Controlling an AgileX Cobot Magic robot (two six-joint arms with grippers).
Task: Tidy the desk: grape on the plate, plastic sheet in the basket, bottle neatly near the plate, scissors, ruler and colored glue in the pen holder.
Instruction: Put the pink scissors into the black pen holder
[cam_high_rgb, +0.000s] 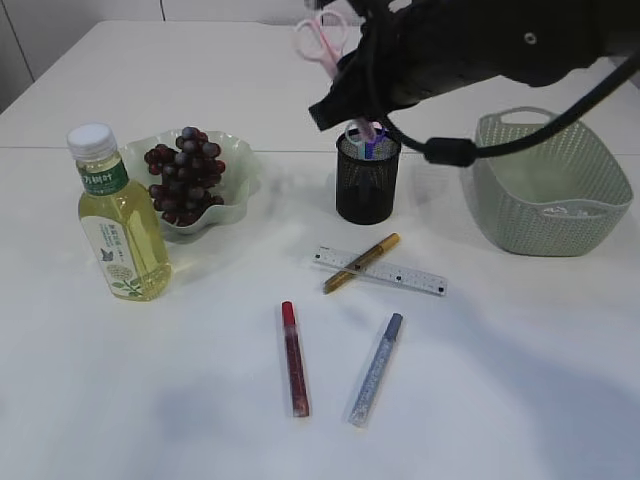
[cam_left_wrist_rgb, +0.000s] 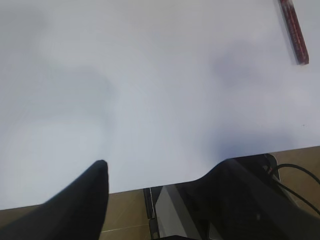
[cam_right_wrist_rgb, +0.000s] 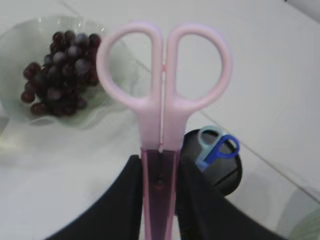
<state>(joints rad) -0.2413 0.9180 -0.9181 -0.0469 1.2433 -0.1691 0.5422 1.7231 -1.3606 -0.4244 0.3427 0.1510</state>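
Note:
My right gripper (cam_right_wrist_rgb: 160, 161) is shut on the pink scissors (cam_right_wrist_rgb: 162, 100), gripping the blade sheath with the handles pointing up. In the exterior view it holds the scissors (cam_high_rgb: 322, 38) just above the black mesh pen holder (cam_high_rgb: 367, 185), which has a small blue-handled tool (cam_high_rgb: 369, 137) in it. The ruler (cam_high_rgb: 398, 273) lies in the middle of the table with a gold glue pen (cam_high_rgb: 360, 262) across it. Red (cam_high_rgb: 294, 358) and silver-blue (cam_high_rgb: 377, 368) glue pens lie nearer the front. The grapes (cam_high_rgb: 185, 175) rest on the plate (cam_high_rgb: 240, 190), and the bottle (cam_high_rgb: 118, 215) stands upright to its left. The plastic sheet is out of view. My left gripper (cam_left_wrist_rgb: 162, 167) is open and empty over the front table edge.
The green woven basket (cam_high_rgb: 545, 185) stands at the right, beside the pen holder. The right arm's dark body crosses the top of the exterior view. The left wrist view shows bare white table with the red glue pen (cam_left_wrist_rgb: 295, 30) at the top right.

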